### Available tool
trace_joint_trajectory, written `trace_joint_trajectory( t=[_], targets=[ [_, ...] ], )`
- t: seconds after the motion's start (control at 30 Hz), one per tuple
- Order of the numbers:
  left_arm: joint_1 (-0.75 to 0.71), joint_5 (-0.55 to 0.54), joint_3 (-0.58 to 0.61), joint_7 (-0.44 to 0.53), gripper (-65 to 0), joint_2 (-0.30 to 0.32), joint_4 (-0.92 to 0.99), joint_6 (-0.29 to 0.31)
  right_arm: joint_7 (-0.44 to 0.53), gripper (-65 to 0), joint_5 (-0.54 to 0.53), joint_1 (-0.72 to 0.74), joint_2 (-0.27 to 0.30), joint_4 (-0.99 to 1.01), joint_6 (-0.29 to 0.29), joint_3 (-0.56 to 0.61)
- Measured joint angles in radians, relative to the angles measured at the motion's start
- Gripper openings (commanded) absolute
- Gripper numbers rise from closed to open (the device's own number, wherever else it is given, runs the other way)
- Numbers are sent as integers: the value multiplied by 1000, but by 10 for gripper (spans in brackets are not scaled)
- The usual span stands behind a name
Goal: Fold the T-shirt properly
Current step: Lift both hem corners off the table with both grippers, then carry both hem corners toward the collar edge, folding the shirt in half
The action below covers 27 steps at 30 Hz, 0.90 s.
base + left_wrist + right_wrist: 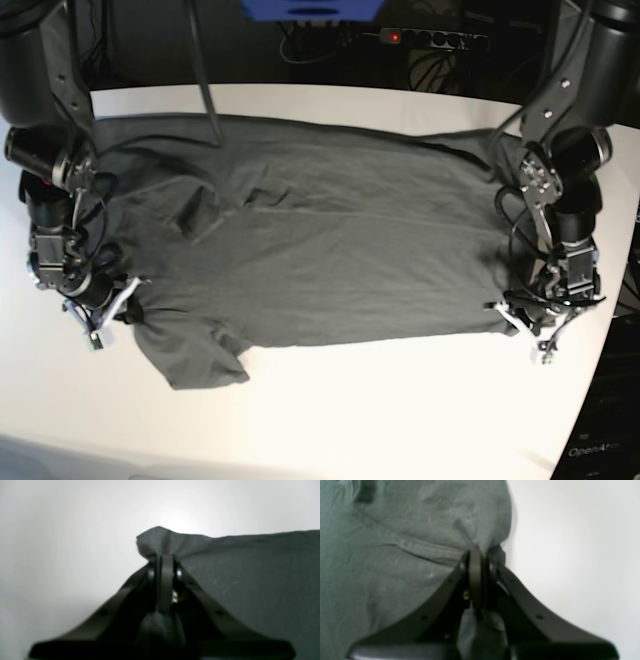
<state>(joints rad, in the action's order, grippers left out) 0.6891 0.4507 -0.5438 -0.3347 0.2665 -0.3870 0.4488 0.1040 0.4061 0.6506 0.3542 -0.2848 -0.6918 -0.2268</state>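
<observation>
- One T-shirt [320, 250], dark grey and wrinkled, lies spread flat on the white table [400, 410], and it covers most of the middle.
- Its far long edge runs near the far edge of the table; one sleeve [190, 360] points toward the near left corner.
- Between the near edge of the shirt and the near edge of the table there is a wide bare strip of white surface.
- On the left edge and the right edge of the table the free room is small, because one arm stands at each side.
- There are two grippers, one at each near corner of the shirt.
- The left gripper [163, 560] has its jaws together, clamped on a bunched corner of the cloth [160, 540], at the right side of the table.
- The right gripper [480, 555] also has its jaws together, pinching a gathered bit of the shirt edge at the left side of the table.
</observation>
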Motion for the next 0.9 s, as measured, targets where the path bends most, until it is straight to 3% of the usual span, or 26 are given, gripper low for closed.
trace_joint_trajectory(
  t=[0.2,0.37,0.53,0.83,0.9],
  targets=[
    [-2,-3,0,3,-626,0,0,1,-17,-644,6,-118,0,-203,-14,-1],
    [-17,5,-4,-29,-626,-1,-49,104,-31,-644,13,-221,-3,-370,-15,-1],
    [-90,2,-4,-31,-626,-39,-175,119,-39,-644,14,-286,-22,-498,-15,-2],
    [-254,22,-1,-222,-626,-119,-563,133,-44,-644,20,-429,-61,-774,-11,-3],
    [-263,24,-3,-242,-626,-125,-633,188,-39,-644,18,-462,-68,-830,-13,-2]
  ],
)
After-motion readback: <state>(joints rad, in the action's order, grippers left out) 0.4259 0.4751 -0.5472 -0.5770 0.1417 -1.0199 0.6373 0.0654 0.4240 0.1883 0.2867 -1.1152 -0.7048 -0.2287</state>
